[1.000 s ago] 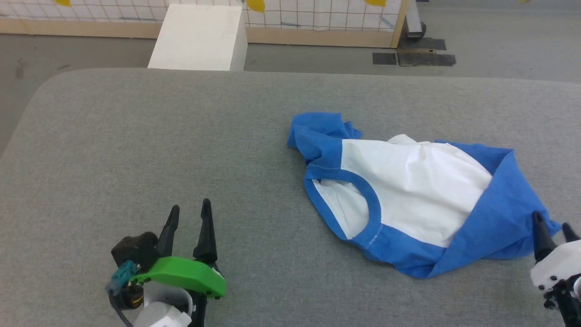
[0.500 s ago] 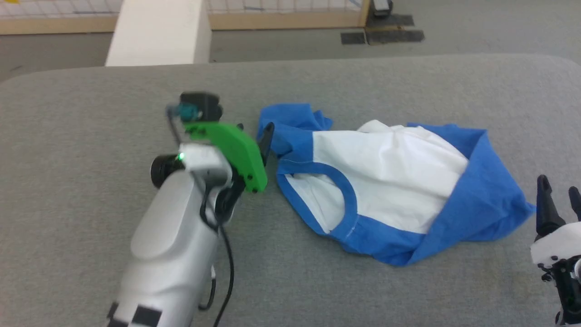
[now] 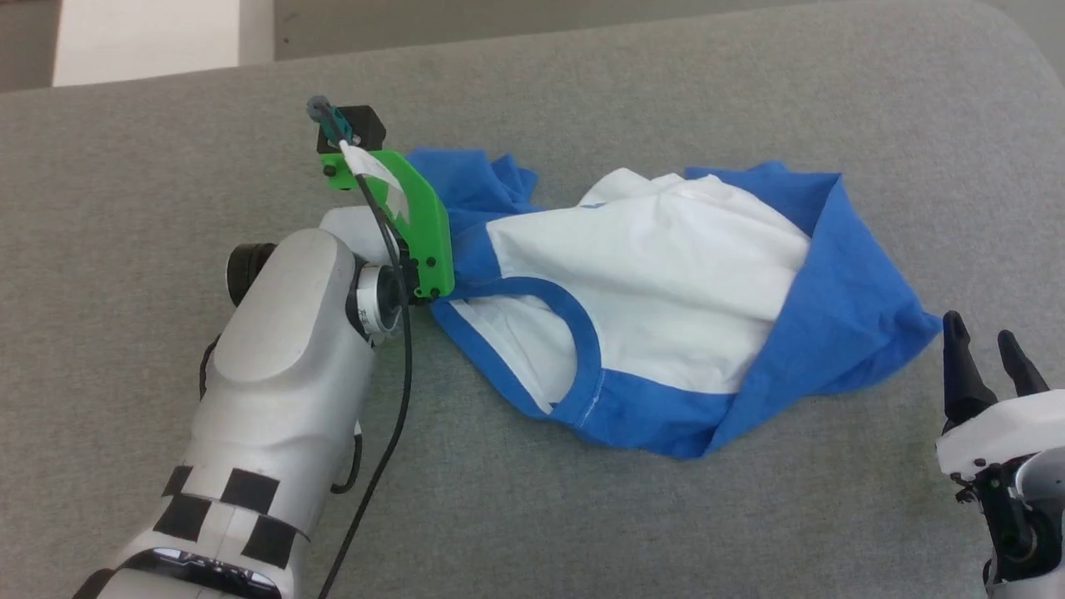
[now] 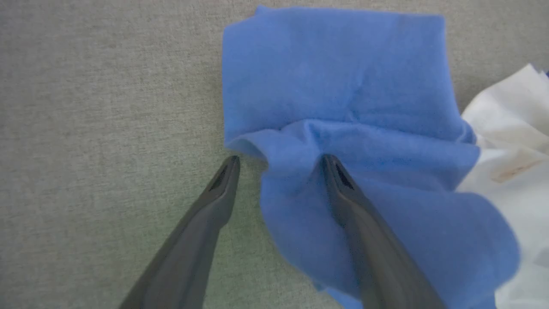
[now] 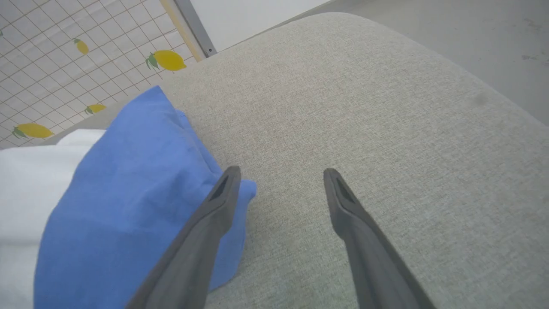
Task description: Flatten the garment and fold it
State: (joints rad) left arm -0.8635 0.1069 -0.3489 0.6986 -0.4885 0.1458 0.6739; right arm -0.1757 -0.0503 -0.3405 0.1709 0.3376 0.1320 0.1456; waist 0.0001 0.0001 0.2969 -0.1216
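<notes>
Nearest, two grippers show, each with its pair of dark fingers spread apart and holding nothing. The right gripper (image 3: 978, 326) hovers just beside the blue right corner of the one garment (image 3: 666, 283), which lies crumpled on the grey padded table (image 3: 166, 166), white panel up. The left gripper (image 4: 280, 157) straddles the garment's blue left edge, one finger over cloth, the other over bare table. Beyond the table's far edge stands one white box (image 3: 141, 37).

Hidden and cropped parts
In the head view the green mount (image 3: 428, 241) covers the fingers of the left gripper (image 4: 279, 158) and the 9 o'clock edge of the garment (image 3: 666, 283); the white box (image 3: 146, 37) is cut off at 11 o'clock.
</notes>
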